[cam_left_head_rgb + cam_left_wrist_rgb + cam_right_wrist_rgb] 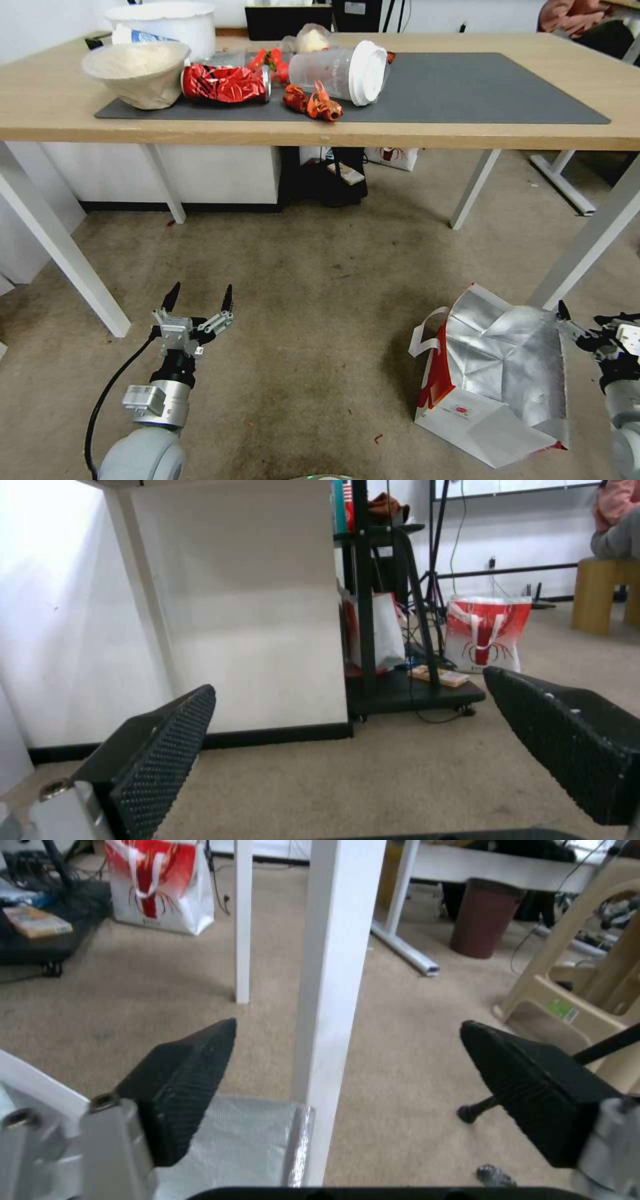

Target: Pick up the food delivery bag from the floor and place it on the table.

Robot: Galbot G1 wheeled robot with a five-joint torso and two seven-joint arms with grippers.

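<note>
The right gripper (587, 319) hovered low at the far right edge of the food delivery bag (497, 383), its jaws spread wide and gripping nothing; in the right wrist view the silver lining sat just under one finger (179, 1090) while a white leg of the table (330, 1005) stood between the 2 fingers, close ahead. That low, open stance looked like a line-up on the bag's rim, probably because the white loop handles (427, 337) lay on the opposite side. The bag rested on the floor (320, 293), slumped open with its foil interior facing up, right beside that table leg, so a lift would need to clear the leg. The left gripper (198, 303) hung over bare carpet well apart from the bag, its jaws also wide and empty, apparently waiting. Above, the table (467, 137) carried a grey mat (467, 87) with a bowl (137, 73), a crushed red can (225, 83) and a toppled cup (340, 72) on its left part, which suggested the mat's open right side as the natural landing spot.
</note>
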